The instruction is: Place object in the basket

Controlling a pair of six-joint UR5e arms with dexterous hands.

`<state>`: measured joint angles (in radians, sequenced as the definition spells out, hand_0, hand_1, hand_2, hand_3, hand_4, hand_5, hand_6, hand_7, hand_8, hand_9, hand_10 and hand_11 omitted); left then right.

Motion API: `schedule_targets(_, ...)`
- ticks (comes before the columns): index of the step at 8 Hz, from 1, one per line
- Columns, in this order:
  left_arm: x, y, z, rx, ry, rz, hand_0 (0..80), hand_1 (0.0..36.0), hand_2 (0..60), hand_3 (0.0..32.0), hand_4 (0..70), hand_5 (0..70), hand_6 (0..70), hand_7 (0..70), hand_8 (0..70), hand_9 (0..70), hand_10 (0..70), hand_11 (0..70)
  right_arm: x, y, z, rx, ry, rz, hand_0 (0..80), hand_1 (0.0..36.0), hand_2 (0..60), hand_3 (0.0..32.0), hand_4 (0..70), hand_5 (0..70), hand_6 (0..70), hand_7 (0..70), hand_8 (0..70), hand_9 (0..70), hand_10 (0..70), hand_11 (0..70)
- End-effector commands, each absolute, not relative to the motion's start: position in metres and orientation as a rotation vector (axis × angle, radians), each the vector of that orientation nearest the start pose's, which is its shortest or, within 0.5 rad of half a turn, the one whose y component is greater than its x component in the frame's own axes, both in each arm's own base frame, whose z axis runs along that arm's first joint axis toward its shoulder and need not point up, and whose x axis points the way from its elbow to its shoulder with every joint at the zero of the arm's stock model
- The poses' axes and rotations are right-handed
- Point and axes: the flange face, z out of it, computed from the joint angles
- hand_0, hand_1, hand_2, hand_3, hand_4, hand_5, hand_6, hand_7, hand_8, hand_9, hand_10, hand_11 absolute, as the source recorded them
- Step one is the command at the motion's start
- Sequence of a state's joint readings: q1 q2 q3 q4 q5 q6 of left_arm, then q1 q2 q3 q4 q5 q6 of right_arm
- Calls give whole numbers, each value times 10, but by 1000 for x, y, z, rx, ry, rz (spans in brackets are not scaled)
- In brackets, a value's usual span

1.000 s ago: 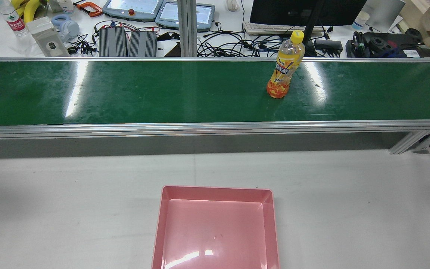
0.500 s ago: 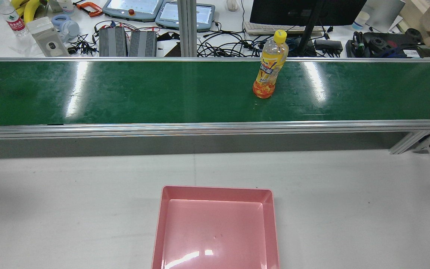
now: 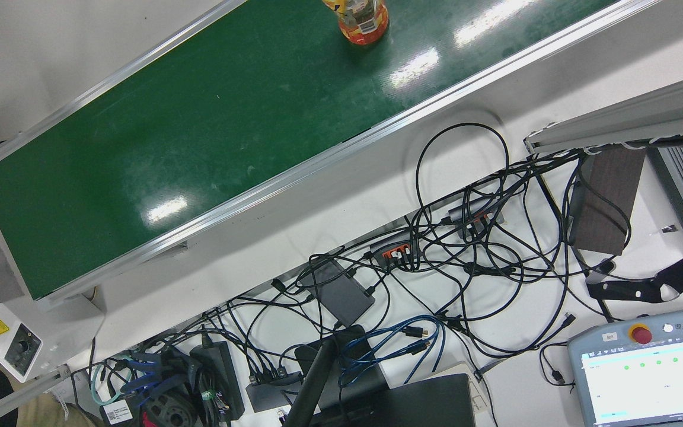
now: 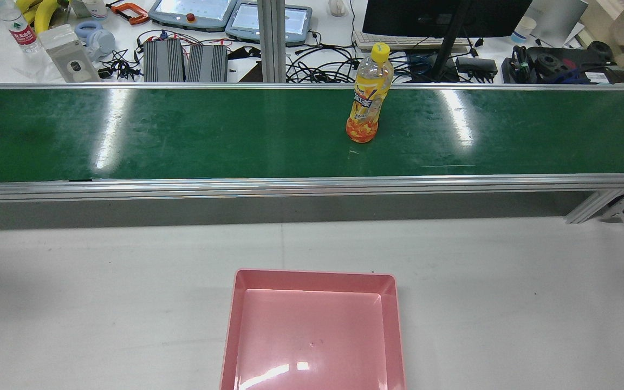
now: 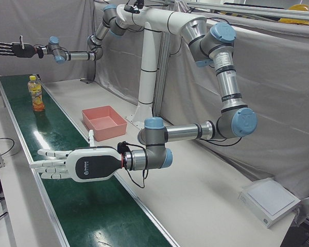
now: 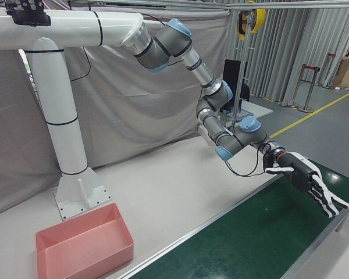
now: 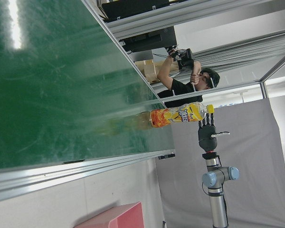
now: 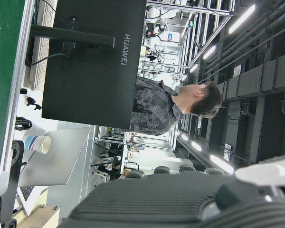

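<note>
The bottle (image 4: pixel 366 96), with yellow cap, orange drink and a colourful label, stands upright on the green belt (image 4: pixel 182 135) in the upper middle of the rear view. The pink basket (image 4: pixel 312 330) sits at the bottom centre. Both the left hand (image 5: pixel 74 163) and the right hand (image 5: pixel 13 49) are spread flat, holding nothing.

black monitor (image 4: pixel 442 16), tangled cables (image 3: pixel 466 249), teach pendant (image 3: pixel 650 373), bananas (image 4: pixel 41 11)

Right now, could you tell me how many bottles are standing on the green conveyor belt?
1. A single yellow-capped juice bottle stands upright on the conveyor belt, beyond the pink basket. No other bottle shows on it.
</note>
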<state>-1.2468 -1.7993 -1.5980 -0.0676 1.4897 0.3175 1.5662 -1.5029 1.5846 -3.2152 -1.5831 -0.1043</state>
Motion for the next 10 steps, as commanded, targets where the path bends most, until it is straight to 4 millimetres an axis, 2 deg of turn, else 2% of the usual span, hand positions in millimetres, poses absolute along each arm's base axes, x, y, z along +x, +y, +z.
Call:
schedule_targets(1,56,-616,540,63,2331,-1616,495,80,0,0,153,124,0,0,57,94,69,111,130,-521,653,-100,2292,-2269,0,0,0,0,0,0,0,0,0,0,0,0)
schedule_targets(2,57,-616,538,61,2335,-1614,497,85,0,0,155,129,0,0,58,102,83,132,130,-521,654,-100,2290,-2271,0,0,0,0,0,0,0,0,0,0,0,0)
schedule_targets(10,57,-616,536,60,2339,-1609,494,83,0,0,158,131,0,0,61,103,83,131,130,-521,653,-100,2292,-2269,0,0,0,0,0,0,0,0,0,0,0,0)
